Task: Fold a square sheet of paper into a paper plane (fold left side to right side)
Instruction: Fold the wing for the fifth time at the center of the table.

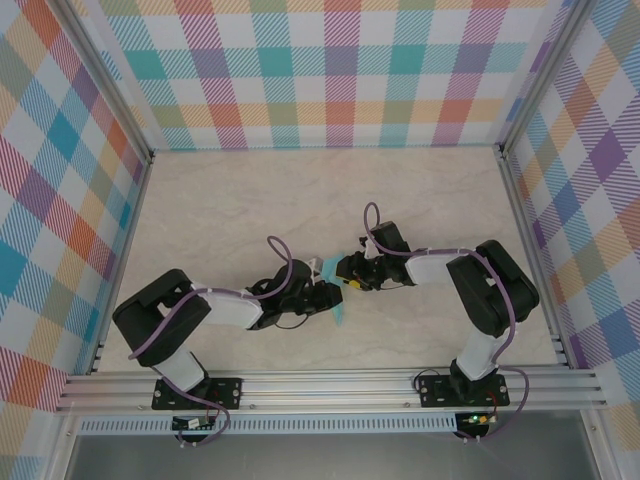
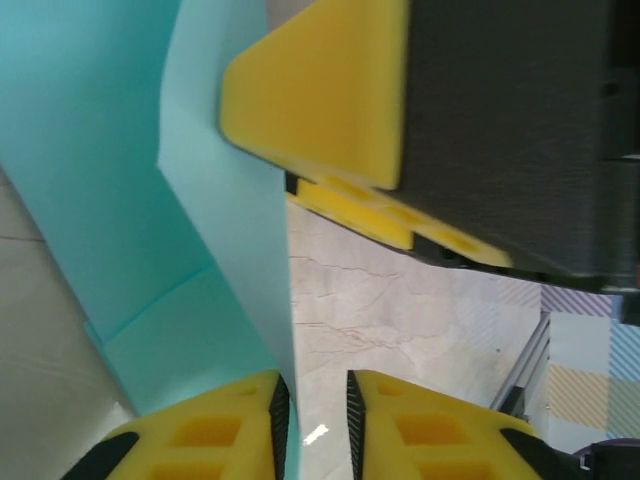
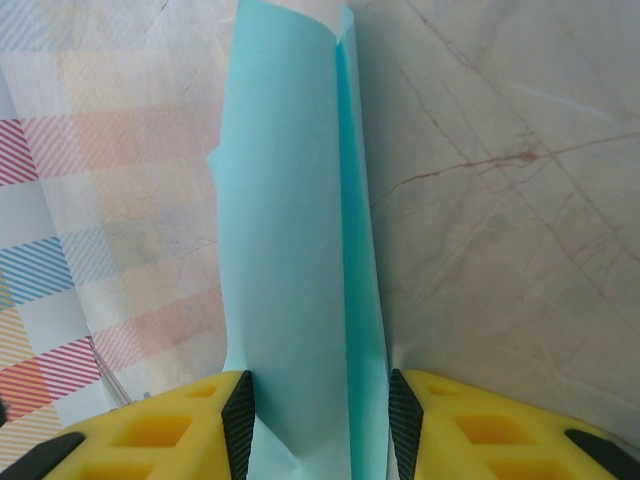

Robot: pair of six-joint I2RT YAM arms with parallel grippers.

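Seen from above, left of the middle of the pale marbled worktop (image 1: 250,200): black-and-white left arm (image 1: 225,305), stretched in from the lower left, left jaws slightly parted. In the left wrist view, two yellow fingers (image 2: 200,435) with black pads along the bottom edge. Thin turquoise paper sheet (image 2: 110,150), folded into long layers, across the left half of that frame, one edge running down into the gap and lying against the lower-left pad. Bare worktop visible between that edge and the lower-right pad, so no pinch there. Upper right of the same frame: a yellow finger (image 2: 320,90) of the right jaws, at the sheet's upper part.

From above, a turquoise sliver of the sheet just below the two meeting wrists at frame centre.

Right of centre from above: black-and-white right arm (image 1: 430,265), bent in from the lower right. In the right wrist view, right jaws part open at the sheet: folded layers up the middle of the frame, spanning the whole gap, touching both black pads (image 3: 238,420) at the bottom. Checked wall (image 3: 60,200) at frame left, worktop at frame right.
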